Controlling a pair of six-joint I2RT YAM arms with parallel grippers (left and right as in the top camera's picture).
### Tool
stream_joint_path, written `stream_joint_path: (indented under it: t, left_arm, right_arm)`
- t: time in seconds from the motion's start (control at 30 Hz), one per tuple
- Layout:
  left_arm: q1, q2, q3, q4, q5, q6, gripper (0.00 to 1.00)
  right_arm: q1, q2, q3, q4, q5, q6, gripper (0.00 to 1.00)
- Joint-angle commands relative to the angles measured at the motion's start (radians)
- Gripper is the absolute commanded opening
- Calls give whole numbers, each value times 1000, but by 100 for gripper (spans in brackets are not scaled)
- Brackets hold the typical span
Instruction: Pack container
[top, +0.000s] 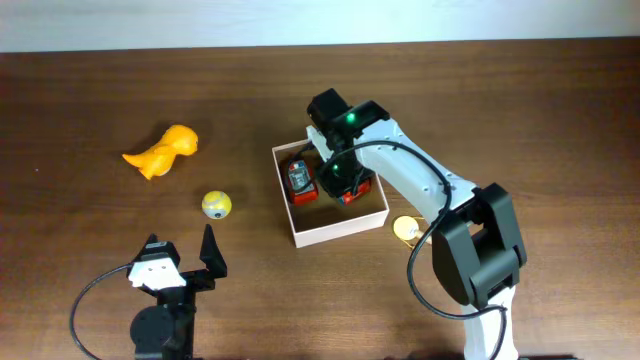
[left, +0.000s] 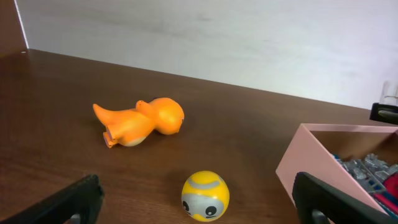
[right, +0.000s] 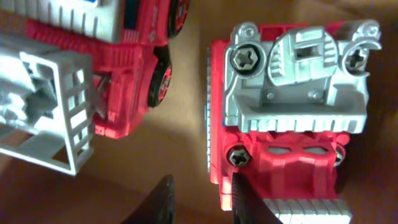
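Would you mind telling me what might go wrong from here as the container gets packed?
The right gripper sits low in the container, right at the edge of a red toy; lifting away might snag and drag it.
The yellow ball lies loose on the table; a nudge from the open left gripper could roll it away.
A small yellow toy beside the container lies partly under the right arm and could be knocked.

In the container (top: 338, 231) a toy truck (top: 300, 180) lies left of a second toy vehicle (right: 283, 106). Left of the container on the table (top: 80, 100) lie a dinosaur toy (top: 162, 152) and, nearer the front, a ball (top: 216, 205).
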Motion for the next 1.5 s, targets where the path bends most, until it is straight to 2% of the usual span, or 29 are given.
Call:
stream_joint_path:
  t: [0.0,0.27,0.67,0.9,1.17,1.47]
  left_arm:
    - [5,-8,-5,3,4,16,99]
    - [5,-8,-5,3,3,16,99]
    - [5,-8,-5,3,4,16,99]
    - [5,-8,-5,3,4,16,99]
    - [5,-8,-5,3,4,16,99]
    - [5,-8,-5,3,4,16,99]
  right_arm:
    - [-8,5,-8,14,27,-3,25]
    - [-8,6,-8,105,23,-3,25]
    - [-6,69,-8,104,-8,-4,25]
    - [-8,79,-8,168,-2,-19,25]
    - [-8,88,-8,181,87,-19,25]
    - [-8,88,-8,187,85,-18,25]
